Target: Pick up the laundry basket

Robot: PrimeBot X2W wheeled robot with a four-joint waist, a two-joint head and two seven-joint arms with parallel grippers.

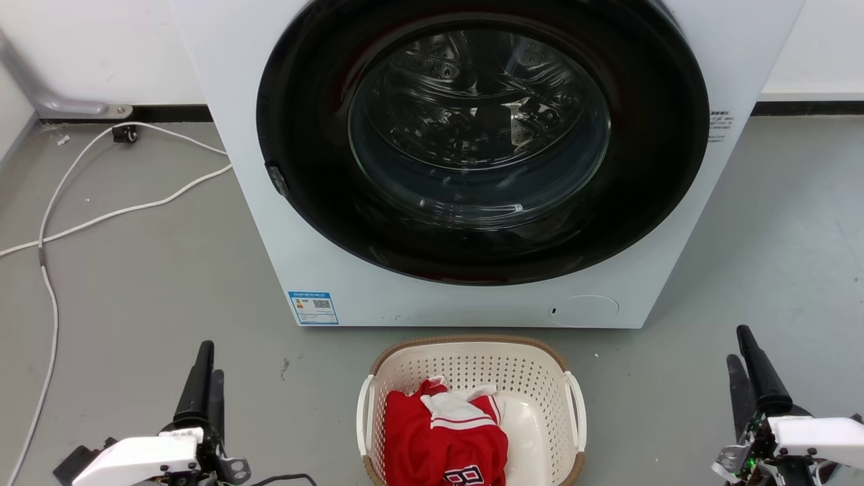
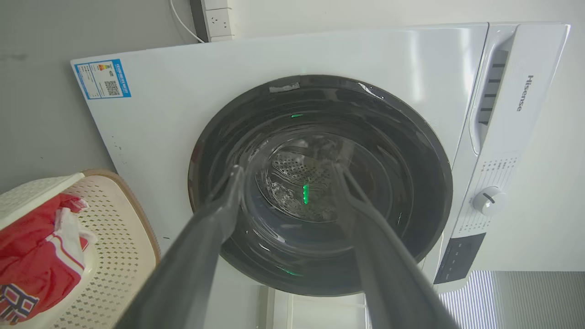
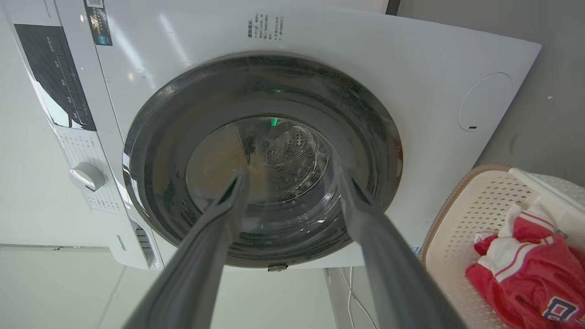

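In the head view the left tool (image 1: 210,364) stands at 7 o'clock, its fingers pointing up toward the washing machine (image 1: 270,223). The left wrist view shows that tool (image 2: 288,169) with its two fingers parted by a clear gap and nothing between them. The laundry basket (image 1: 472,341) sits on the grey floor at 6 o'clock, just in front of the machine and between the two tools, well apart from each. A red-and-white garment (image 1: 439,432) lies inside it. The right tool (image 1: 738,345) stands at 5 o'clock, and in its own wrist view (image 3: 290,171) it is likewise spread and empty.

The step looks like the approach, not yet begun. To do it well, I judge each tool should swing inward and down toward its nearer side handle, left (image 1: 364,412) and right (image 1: 577,412). They should close together at matching height so the basket lifts level and the garment stays in.

Counted: one basket, two handles, one garment, one washing machine, two tools.
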